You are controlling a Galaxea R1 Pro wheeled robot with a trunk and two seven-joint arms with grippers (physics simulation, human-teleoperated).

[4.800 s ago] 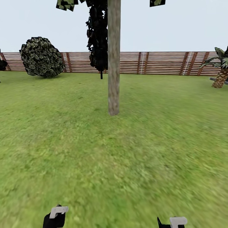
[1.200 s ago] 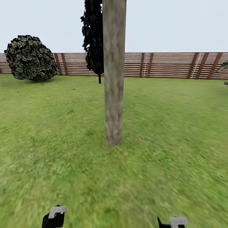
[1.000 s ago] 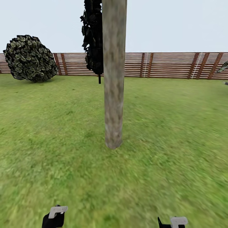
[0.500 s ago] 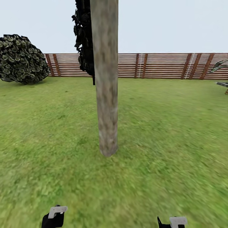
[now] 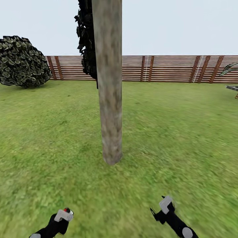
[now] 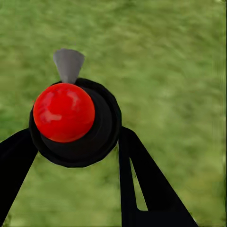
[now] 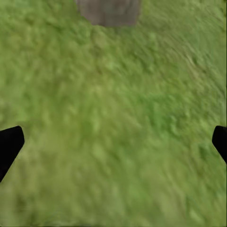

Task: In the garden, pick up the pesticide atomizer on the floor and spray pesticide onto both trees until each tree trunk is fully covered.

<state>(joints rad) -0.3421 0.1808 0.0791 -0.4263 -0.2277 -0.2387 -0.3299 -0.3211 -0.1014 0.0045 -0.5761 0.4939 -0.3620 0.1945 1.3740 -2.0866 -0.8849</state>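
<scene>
A wide green lawn [image 5: 185, 138] fills the garden, closed at its far edge by a brown fence [image 5: 158, 68] of horizontal wooden slats under a pale sky. A straight, bare tree trunk [image 5: 108, 86], beige-grey with blotchy brown bark, rises from the grass a little left of the middle of the head view and runs out past the top. Behind it, partly hidden, stands a narrow near-black conifer [image 5: 86, 39]. A round dark-leaved shrub [image 5: 21, 62] sits by the fence at the far left, and a few palm fronds [image 5: 231, 68] reach in from the right.

Low in the head view, both arms reach forward over the grass. The left gripper [image 5: 63, 215] has its jaws clenched around the pesticide atomizer [image 6: 75, 120], seen from the left wrist as a round black body with a glossy red ball on top and a small grey nozzle pointing away over the lawn. A red dot of the atomizer shows at that gripper in the head view too. The right gripper [image 5: 164, 207] holds nothing; its jaws are spread wide, their black tips at opposite sides of the right wrist view, with grass between and the foot of the trunk beyond.
</scene>
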